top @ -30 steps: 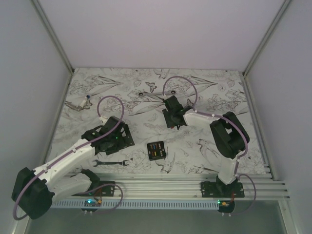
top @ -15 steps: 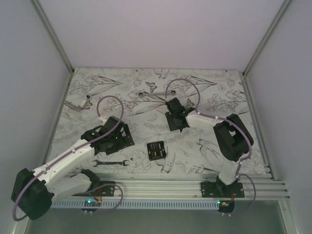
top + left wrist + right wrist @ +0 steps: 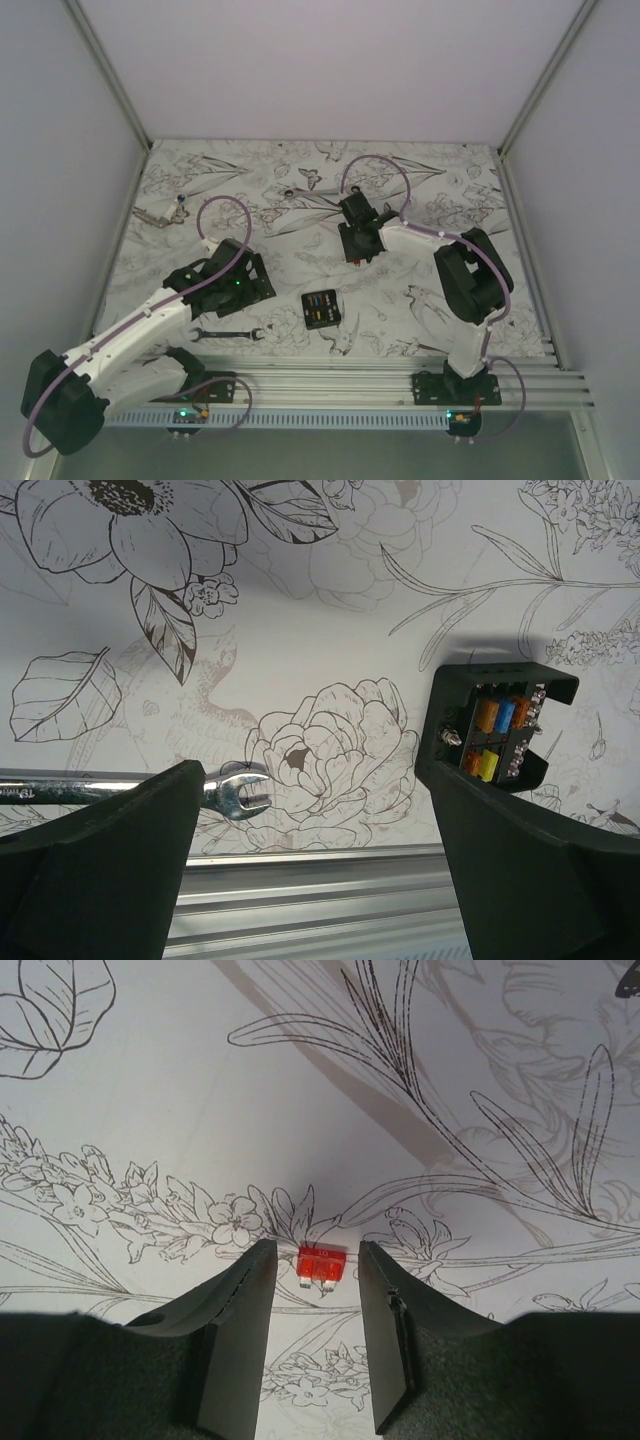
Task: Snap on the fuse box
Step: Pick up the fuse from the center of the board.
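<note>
Left wrist view showed the fuse box (image 3: 495, 725) sitting on the table (image 3: 300, 630), fuses up, just right of the left gripper (image 3: 312, 780), whose jaws gaped wide and empty. The right gripper (image 3: 312, 1252) was well apart from it, half-parted around a red fuse (image 3: 321, 1263) without touching. Left arm looked nearer.

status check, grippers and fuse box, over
Left gripper open, empty, over wrench. Right gripper open, straddling red fuse. Fuse box on table, untouched, fuses showing, nothing on it.
</note>
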Available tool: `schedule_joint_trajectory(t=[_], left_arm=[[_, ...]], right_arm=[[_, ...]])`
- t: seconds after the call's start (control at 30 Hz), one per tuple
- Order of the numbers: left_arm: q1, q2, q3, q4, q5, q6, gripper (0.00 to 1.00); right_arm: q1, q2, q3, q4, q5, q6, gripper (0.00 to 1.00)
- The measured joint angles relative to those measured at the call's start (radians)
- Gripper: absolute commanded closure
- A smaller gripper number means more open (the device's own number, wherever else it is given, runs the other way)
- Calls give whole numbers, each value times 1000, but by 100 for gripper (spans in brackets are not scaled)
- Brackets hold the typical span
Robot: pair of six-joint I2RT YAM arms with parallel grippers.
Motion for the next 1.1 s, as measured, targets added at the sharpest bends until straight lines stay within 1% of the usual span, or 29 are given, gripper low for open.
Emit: schedule_joint_trajectory(t=[0.27,0.43,0.9,1.0,1.07,1.1], left_arm=[[0,-2,0,0,0,0,1],[0,-2,0,0,0,0,1],[0,-2,0,0,0,0,1],[0,-2,0,0,0,0,1],[0,-2,0,0,0,0,1],[0,-2,0,0,0,0,1]], right_arm=[[-1,30,27,-24,3,18,60],[-1,32,29,-32,10,21,64],[12,47,56,-66,52,27,68],[13,47,56,-69,56,37,67],[14,47,56,-71,59,48,63],[14,47,56,-72,62,52,63]])
